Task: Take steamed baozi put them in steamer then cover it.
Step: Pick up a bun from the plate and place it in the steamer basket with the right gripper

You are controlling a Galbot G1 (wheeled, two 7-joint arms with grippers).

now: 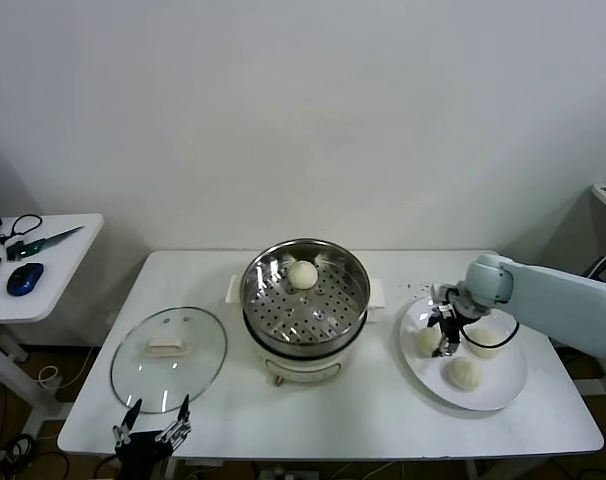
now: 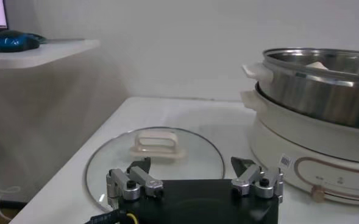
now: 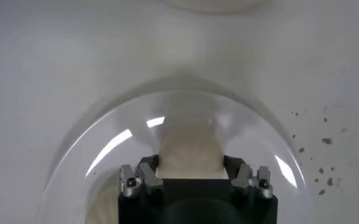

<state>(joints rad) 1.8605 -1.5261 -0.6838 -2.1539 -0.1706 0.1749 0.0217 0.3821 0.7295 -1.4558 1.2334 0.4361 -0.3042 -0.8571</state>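
Right claw (image 3: 190, 165) astride baozi (image 3: 190, 153)

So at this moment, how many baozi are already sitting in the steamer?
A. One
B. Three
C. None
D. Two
A. The head view shows a single baozi on the perforated tray of the steamer; the other three are on the white plate, where the right tool is down at one of them.
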